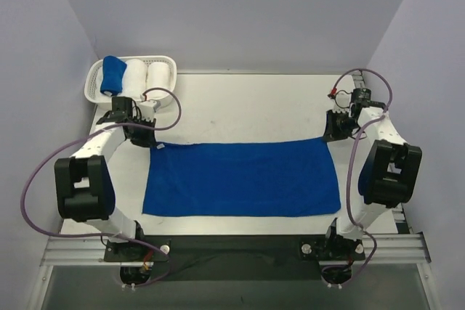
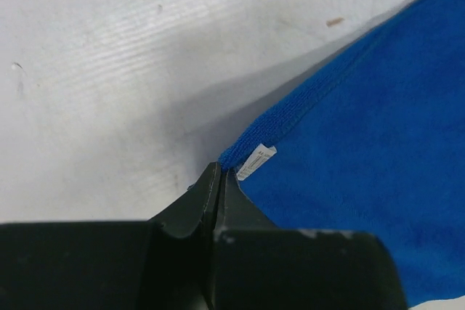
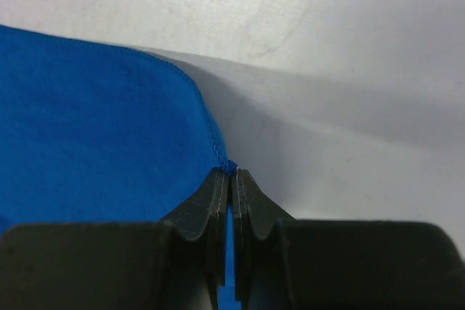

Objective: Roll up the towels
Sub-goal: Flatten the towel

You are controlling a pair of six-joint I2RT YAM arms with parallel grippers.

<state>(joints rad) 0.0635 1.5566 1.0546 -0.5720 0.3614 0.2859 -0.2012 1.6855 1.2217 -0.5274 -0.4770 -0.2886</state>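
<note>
A royal-blue towel (image 1: 241, 178) lies spread as a wide rectangle across the middle of the table. My left gripper (image 1: 152, 143) is shut on its far left corner, where a small white label (image 2: 256, 162) sticks out beside the pinched blue cloth (image 2: 363, 150). At the far right corner my right gripper (image 1: 328, 136) is shut on the stitched edge of the towel (image 3: 94, 136), with blue cloth showing between the black fingers (image 3: 211, 201). A second blue towel (image 1: 111, 75) sits rolled up in the basket.
A white plastic basket (image 1: 166, 60) stands at the back left and holds two white towel rolls (image 1: 145, 76) beside the blue one. Purple cables loop around both arms. A dark strip runs along the table's near edge (image 1: 232, 241).
</note>
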